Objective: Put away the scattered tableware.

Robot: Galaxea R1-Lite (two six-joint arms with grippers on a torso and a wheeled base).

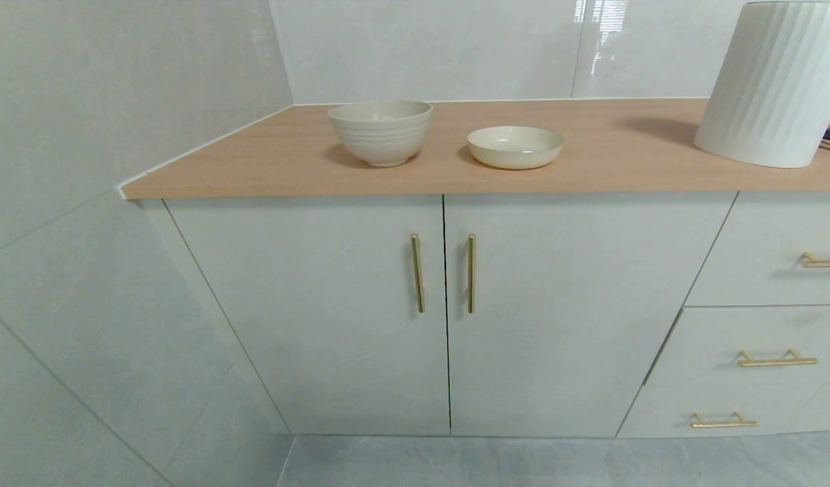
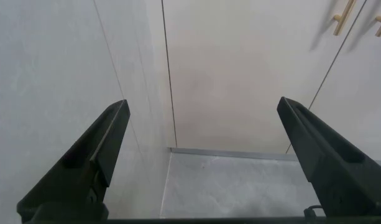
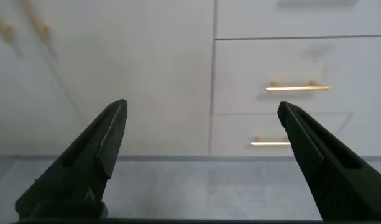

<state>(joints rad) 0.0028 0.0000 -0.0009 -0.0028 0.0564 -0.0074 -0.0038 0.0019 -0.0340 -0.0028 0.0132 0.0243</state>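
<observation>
Sitting apart near the counter edge [image 1: 590, 182]: bowl [image 1: 381, 132], dish [image 1: 515, 146].

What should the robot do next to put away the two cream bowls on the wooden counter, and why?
Probably raise the left pincer to the vertical gold handle of the left white cabinet door: both doors are shut, and this pincer and the right pincer are open and empty.

Bare counter [image 1: 631, 142] is left between shallow bowl [image 1: 515, 146] and ribbed white container [image 1: 773, 81]; only a narrow gap is seen between deep bowl [image 1: 381, 132] and shallow bowl. Left flank is closed off by tiled wall [image 1: 117, 88]. Cabinet doors [image 1: 320, 311] below are shut, handles [image 1: 418, 272] side by side at the seam
</observation>
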